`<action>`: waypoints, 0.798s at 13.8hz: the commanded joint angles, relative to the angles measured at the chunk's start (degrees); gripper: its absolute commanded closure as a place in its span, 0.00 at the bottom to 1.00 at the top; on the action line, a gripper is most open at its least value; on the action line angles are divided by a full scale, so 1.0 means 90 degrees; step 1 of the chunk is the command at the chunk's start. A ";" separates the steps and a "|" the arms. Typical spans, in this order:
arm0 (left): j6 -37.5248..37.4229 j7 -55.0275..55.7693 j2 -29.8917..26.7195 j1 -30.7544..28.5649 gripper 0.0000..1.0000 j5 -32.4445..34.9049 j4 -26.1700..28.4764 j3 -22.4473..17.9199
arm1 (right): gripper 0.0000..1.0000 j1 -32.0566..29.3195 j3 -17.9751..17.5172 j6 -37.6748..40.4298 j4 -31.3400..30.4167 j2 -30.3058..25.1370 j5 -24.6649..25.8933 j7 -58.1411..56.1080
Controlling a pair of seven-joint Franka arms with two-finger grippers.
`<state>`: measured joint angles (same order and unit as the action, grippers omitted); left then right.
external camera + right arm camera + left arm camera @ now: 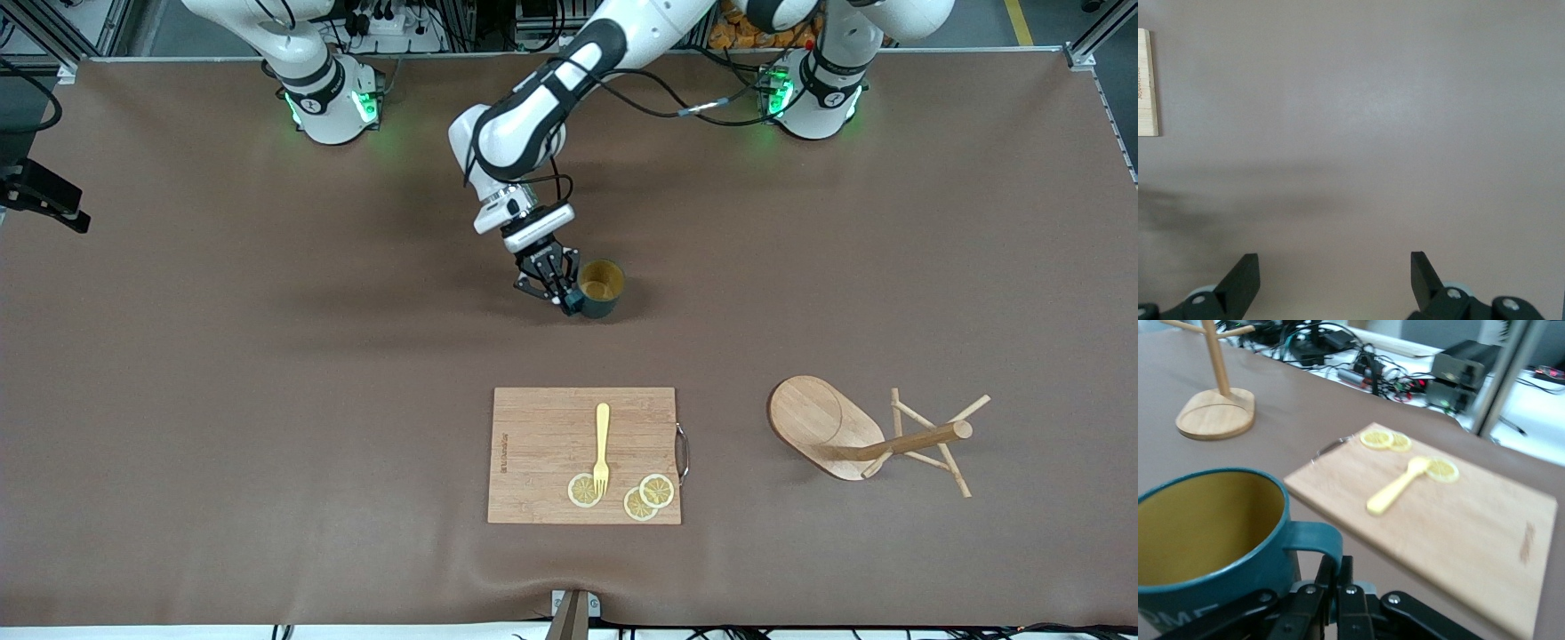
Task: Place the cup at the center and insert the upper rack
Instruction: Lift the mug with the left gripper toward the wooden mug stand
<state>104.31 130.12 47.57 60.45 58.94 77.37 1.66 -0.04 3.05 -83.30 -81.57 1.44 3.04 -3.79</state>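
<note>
Nearest the front camera lies the bamboo cutting board (584,455), carrying a yellow fork (602,447) and three lemon slices (656,490), with a metal handle on the edge facing the left arm's end of the bench (178,356).

Going from the right arm's end across: the right arm waits, its base and gripper showing in the front view. In its wrist view the right gripper (1335,283) hangs over bare brown mat with its jaws spread wide and nothing between them; only the board's corner is visible at the frame's edge.

Mid-bench, farther from the front camera than the board, the cup (600,288) is held upright in the air. The left gripper (567,300) has its jaws closed on the cup's loop handle; the left wrist view cuts off the lower part of the cup.

Toward the left arm's end, the upper rack (853,433) stands on its oval base, well apart from the cup; in the left wrist view its peg tips are cut off.
</note>
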 commanded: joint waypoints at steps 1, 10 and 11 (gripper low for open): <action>0.0001 -0.0870 -0.0646 -0.0543 1.00 -0.0687 0.0037 0.0109 | 0.00 -0.0103 -0.0066 0.0106 0.0176 0.0084 -0.0025 0.0011; 0.0363 -0.2325 -0.2384 -0.1989 1.00 -0.3460 0.0046 0.0089 | 0.00 -0.0093 -0.0066 0.0115 0.0157 0.0084 -0.0015 0.0021; 0.0430 -0.2754 -0.2521 -0.2232 1.00 -0.3878 0.0037 0.0099 | 0.00 -0.0083 -0.0066 0.0115 0.0157 0.0084 -0.0015 0.0021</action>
<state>106.77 110.68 28.24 43.72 29.14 76.11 1.86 -0.06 3.07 -83.20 -81.57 1.52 3.03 -3.79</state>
